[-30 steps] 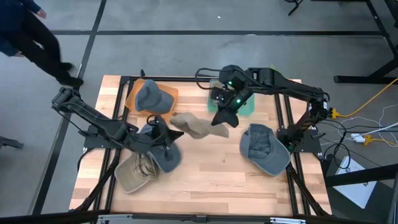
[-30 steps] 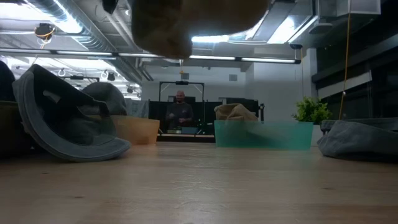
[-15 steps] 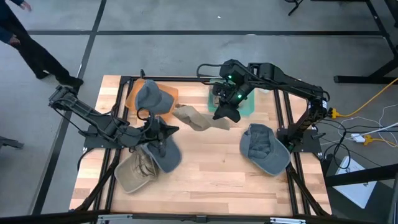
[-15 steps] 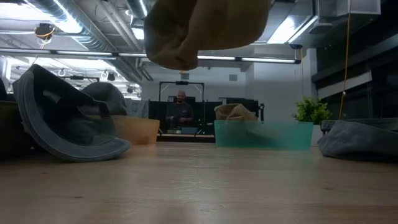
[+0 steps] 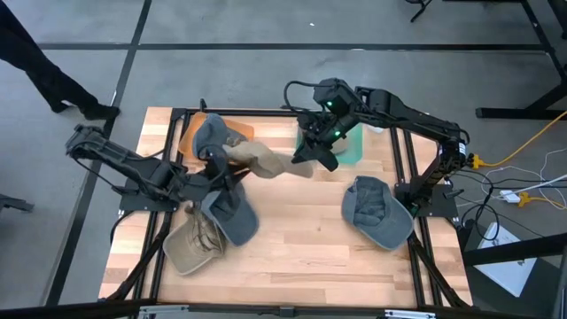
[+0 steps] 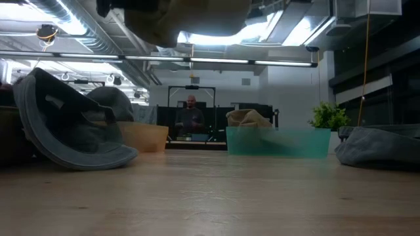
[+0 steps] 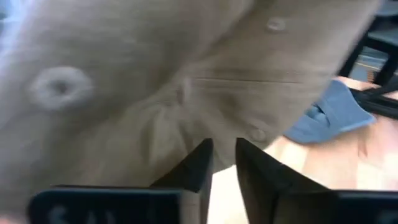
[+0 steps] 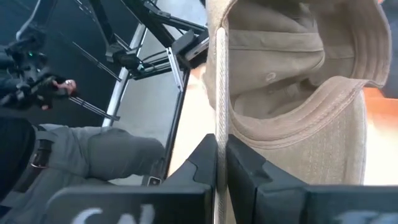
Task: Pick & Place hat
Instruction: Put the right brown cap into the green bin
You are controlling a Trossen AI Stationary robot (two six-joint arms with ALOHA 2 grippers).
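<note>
The tan hat [image 5: 262, 161] hangs in the air above the back half of the table [image 5: 301, 248], stretched between the two arms. The right gripper [image 5: 304, 157] has its edge pinched tight: in the right wrist view the brim [image 8: 219, 74] runs straight down into the slit between the two closed fingers [image 8: 205, 163]. At the other end, the left gripper [image 5: 219, 165] sits right up against the crown. In the left wrist view the tan cloth [image 7: 155, 81] fills nearly everything, and the two dark fingertips [image 7: 200, 163] stand a narrow gap apart just under it; whether they still have any cloth, I cannot tell.

From table height only the hat's underside [image 6: 177, 16] shows at the top edge.

Below it, a grey hat [image 5: 232, 215] lies by the left arm, half over another tan hat [image 5: 192, 245] near the front left corner. One more grey hat [image 5: 213, 137] fills the orange bin [image 5: 241, 131] at the back. The green bin [image 5: 353, 149] sits beside the right gripper. A further grey hat [image 5: 376, 211] rests on the right side. A person [image 6: 190, 118] stands far off in the room.
</note>
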